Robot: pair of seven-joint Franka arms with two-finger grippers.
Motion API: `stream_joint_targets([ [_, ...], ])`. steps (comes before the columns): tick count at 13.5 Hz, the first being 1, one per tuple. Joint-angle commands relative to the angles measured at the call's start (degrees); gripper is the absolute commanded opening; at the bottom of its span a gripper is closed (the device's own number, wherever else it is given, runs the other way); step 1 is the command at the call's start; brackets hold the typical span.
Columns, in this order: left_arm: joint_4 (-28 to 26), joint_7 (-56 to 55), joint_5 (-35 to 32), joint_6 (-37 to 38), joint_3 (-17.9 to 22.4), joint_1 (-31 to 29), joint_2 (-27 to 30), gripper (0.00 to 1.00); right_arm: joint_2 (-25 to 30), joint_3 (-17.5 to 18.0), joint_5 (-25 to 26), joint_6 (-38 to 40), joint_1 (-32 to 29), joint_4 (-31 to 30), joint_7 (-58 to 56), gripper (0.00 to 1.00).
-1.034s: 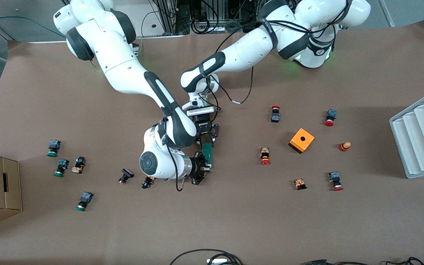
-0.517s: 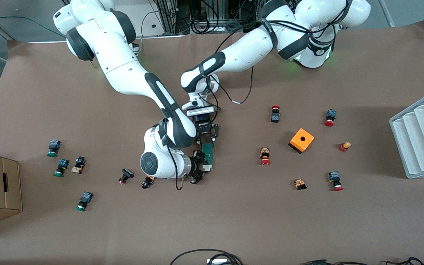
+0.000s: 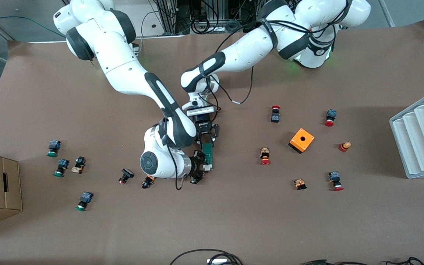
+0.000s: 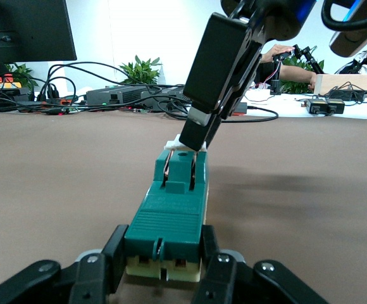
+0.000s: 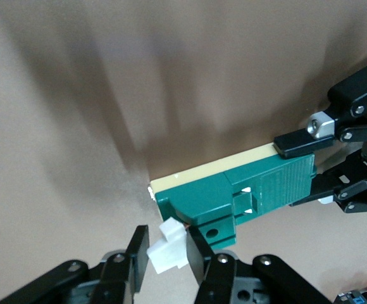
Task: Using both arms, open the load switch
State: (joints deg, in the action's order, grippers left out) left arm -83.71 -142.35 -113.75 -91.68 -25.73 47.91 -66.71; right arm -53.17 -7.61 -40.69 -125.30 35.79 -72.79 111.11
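While left gripper (image 4: 164,278) clamps load switch (image 4: 171,215) — right gripper (image 5: 164,263) closed on white tab (image 5: 167,250).

The load switch (image 4: 169,215) is dark green on top with a ribbed patch, over a cream base, and carries a small white tab (image 5: 169,254). The left hand (image 4: 164,269) and right hand (image 5: 164,263) are both black, with silver pins at the finger joints. Both arms (image 3: 131,73) are white with black joint bands. The surface (image 3: 234,221) is plain brown. An orange box (image 3: 301,140) has a dark round hole. Push buttons (image 3: 329,117) nearby have red caps, others (image 3: 53,148) green. A grey tray (image 3: 421,134) sits at one side of the table.
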Motion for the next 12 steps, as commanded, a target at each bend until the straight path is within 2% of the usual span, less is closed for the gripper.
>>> stream_joint_targets([
  [1, 0.39, 0.14, 0.37, 0.36, -0.37, -0.10, -0.70, 0.50, 0.69, 1.46, -0.88, -0.56, 0.78, -2.79, 0.52, 0.18],
  [4, 0.39, 0.14, 0.37, 0.36, -0.37, -0.10, -0.70, 0.50, 0.87, 1.46, -0.97, -0.56, 0.69, -2.44, 0.78, 0.25],
  [12, 0.39, 0.23, 0.37, 0.19, -0.37, -0.10, -0.70, 0.50, 0.78, 1.63, -0.97, -1.00, 0.77, -1.03, 3.15, 0.27],
])
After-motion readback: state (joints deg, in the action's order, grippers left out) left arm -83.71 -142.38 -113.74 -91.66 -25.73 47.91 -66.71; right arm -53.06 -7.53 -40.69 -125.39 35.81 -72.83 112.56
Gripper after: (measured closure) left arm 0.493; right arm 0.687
